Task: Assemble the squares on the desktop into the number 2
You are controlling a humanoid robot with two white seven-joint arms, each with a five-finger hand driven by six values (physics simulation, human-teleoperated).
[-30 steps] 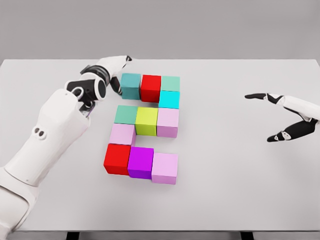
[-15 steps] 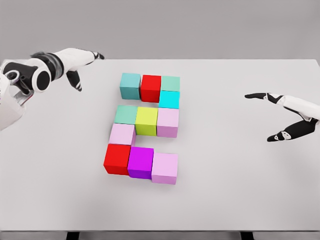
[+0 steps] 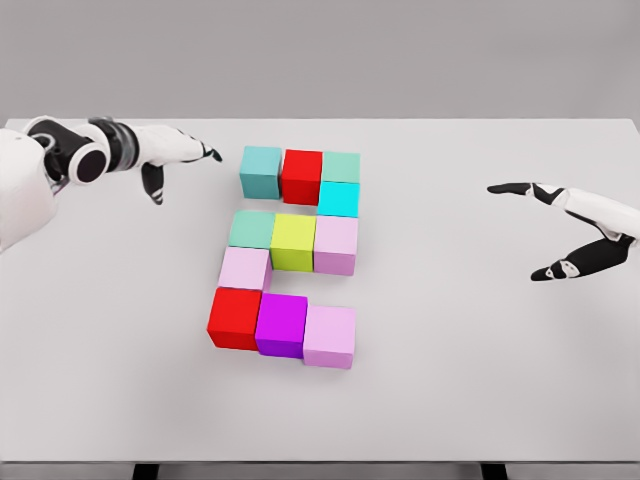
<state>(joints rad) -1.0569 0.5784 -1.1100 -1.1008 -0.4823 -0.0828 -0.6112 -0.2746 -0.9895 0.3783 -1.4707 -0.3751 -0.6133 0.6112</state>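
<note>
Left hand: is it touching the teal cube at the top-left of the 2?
No, the left hand hovers apart from the teal cube, with bare table between them.

Eleven cubes are sitting together in the middle of the frame on one white table [image 3: 480, 380]: three pale pink cubes [image 3: 336, 245], two red cubes [image 3: 301, 176], two sea-green cubes [image 3: 341, 167], and one each of teal cube [image 3: 261, 170], cyan cube [image 3: 338, 199], yellow-green cube [image 3: 293, 241] and purple cube [image 3: 281, 324]. Two white robot hands are showing as well, the left hand [image 3: 170, 155] at the upper left of the frame and the right hand [image 3: 570, 235] at the right edge, both hovering with fingers spread and nothing in them.
</note>
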